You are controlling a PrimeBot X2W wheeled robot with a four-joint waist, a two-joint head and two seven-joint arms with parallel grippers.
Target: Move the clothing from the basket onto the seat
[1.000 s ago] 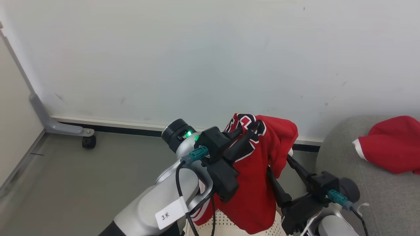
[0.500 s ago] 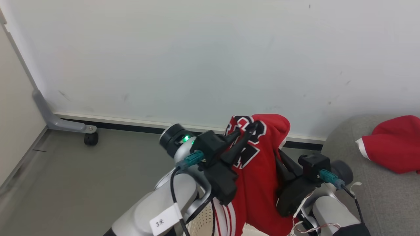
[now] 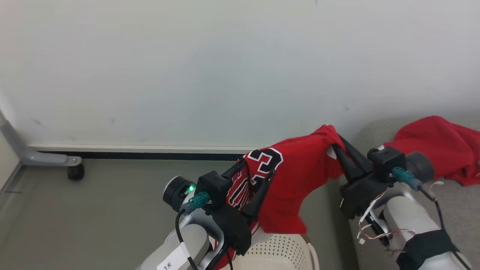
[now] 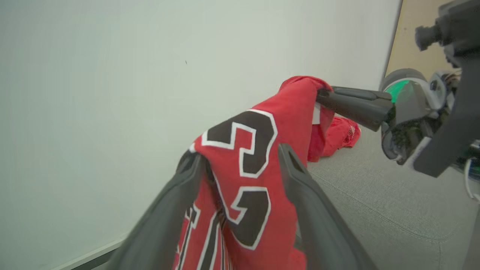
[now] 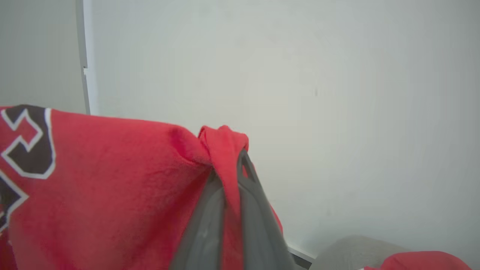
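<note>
- Pale wall filled the background, with grey floor below it.
- Grey seat sat at the right edge of the head view, rounded corner next to the right arm.
- Red jersey was in the air, stretched between the two grippers above the basket and floor, just left of the seat's corner. Dark white-outlined number faced up near the left gripper, and the lower hem hung toward the basket.
- Second red piece lay crumpled on the seat, behind the right wrist.
- Cream perforated basket was at the bottom edge, under the jersey and just beside the seat.
- Right gripper was clamped on a bunched corner of the jersey, fabric pinched between the fingers.
- Left gripper had its fingers spread wide, not clamping. The number panel was draped between and over them.
- Grey caster leg stood at far left by the wall.
</note>
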